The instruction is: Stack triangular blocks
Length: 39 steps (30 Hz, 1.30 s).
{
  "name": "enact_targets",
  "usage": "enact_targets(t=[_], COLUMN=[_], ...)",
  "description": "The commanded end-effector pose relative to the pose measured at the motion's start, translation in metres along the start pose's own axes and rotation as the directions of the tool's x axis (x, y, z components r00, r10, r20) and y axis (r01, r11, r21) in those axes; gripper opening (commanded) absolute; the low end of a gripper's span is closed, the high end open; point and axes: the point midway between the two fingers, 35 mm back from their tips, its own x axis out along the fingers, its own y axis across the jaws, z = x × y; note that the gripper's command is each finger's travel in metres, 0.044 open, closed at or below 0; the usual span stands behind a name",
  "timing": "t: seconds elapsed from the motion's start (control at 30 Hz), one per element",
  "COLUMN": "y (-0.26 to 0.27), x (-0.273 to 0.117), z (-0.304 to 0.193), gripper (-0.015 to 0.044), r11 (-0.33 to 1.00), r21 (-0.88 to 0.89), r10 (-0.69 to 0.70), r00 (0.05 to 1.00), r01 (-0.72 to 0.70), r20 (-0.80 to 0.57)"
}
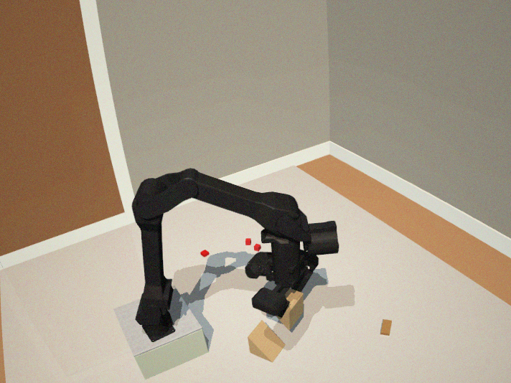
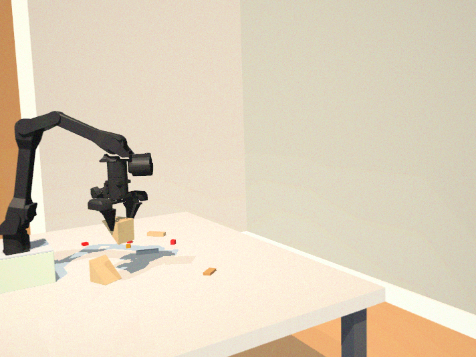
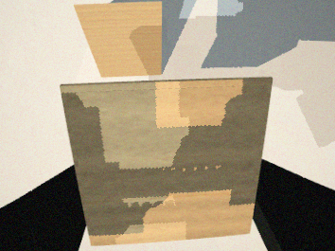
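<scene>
A tan triangular block (image 1: 293, 315) (image 2: 126, 230) (image 3: 166, 181) is held high above the table, a flat square face up and its narrow part down. My gripper (image 1: 293, 300) (image 2: 121, 223) (image 3: 167, 162) is shut on it, one finger at each side. The other triangular block (image 1: 266, 342) (image 2: 103, 269) (image 3: 118, 39) rests on the table, nearer the top and exterior views than the held block. The two are apart. In the wrist view it shows beyond the held block's upper edge, left of centre. The held block's sloped underside is hidden in the wrist view.
A small brown block (image 1: 386, 327) (image 2: 209, 271) lies to the right. Several red cubes (image 1: 204, 252) (image 2: 172, 241), an orange cube (image 2: 128, 245), a flat tan block (image 2: 156, 233) and a grey bar (image 2: 147, 251) lie farther back. The arm's base box (image 1: 174, 353) (image 2: 27, 271) stands left.
</scene>
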Motion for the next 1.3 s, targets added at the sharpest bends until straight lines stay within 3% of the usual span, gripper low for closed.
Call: enact_targets(t=[0.0,0.2,0.73,1.27], y=[0.019,0.025,0.024,0.028], x=[-0.004,-0.002,0.067,0.097], z=[-0.013,-0.017,0.009,0.024], gripper=[0.0000,0.0000,0.0000,0.0000], r11=[1.000,1.000,1.000,1.000], r21=[-0.010,-0.013,-0.013,-0.013], r10=[-0.005,-0.005,-0.005,-0.005], r00=[1.000,1.000,1.000,1.000], r01=[0.005,0.005,0.005,0.005], r20=[0.004,0.004,0.007,0.008])
